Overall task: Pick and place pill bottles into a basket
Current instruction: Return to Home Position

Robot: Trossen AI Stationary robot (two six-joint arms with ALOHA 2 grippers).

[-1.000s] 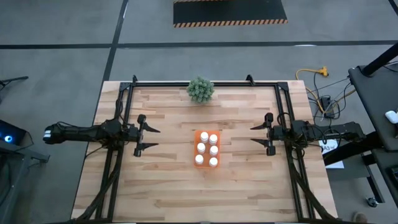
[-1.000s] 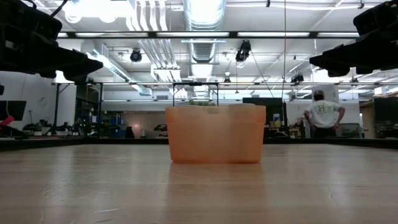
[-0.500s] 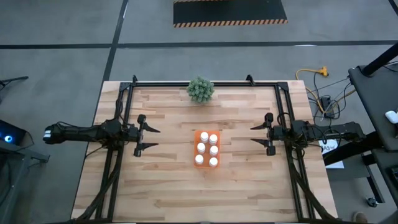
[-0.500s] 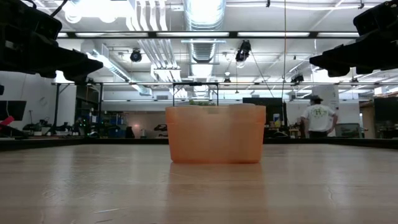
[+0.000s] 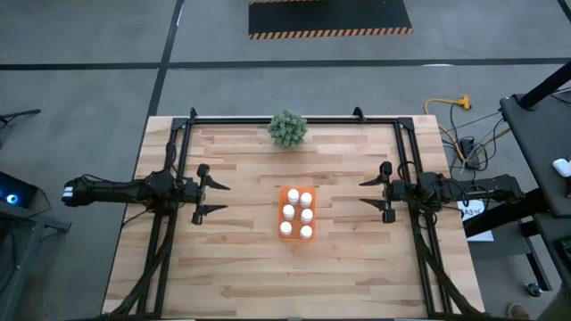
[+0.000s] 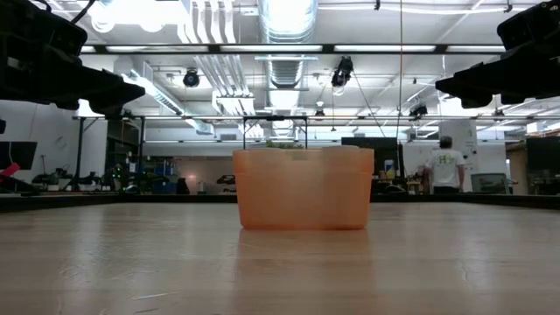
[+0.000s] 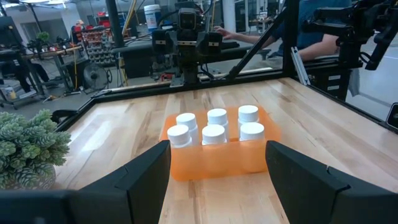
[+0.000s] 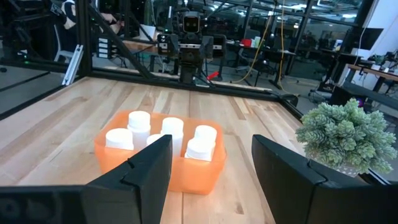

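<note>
The orange basket (image 5: 296,214) stands on the table's middle, also in the low view (image 6: 303,188) and both wrist views (image 7: 214,160) (image 8: 158,165). Several white pill bottles (image 5: 306,215) stand upright in it in two rows (image 7: 217,118) (image 8: 171,127). My left gripper (image 5: 217,197) is open at the table's left, pointing toward the basket, well apart from it. My right gripper (image 5: 366,193) is open at the table's right, pointing toward the basket, also apart from it. Both are above the table.
A green bushy plant (image 5: 287,127) stands at the table's far edge, in the middle. A black metal frame (image 5: 294,119) runs along the far, left and right sides. A person (image 6: 445,163) stands far off in the room behind the table.
Both arms and the basket have kept still. The person in the room behind the table has walked and turned.
</note>
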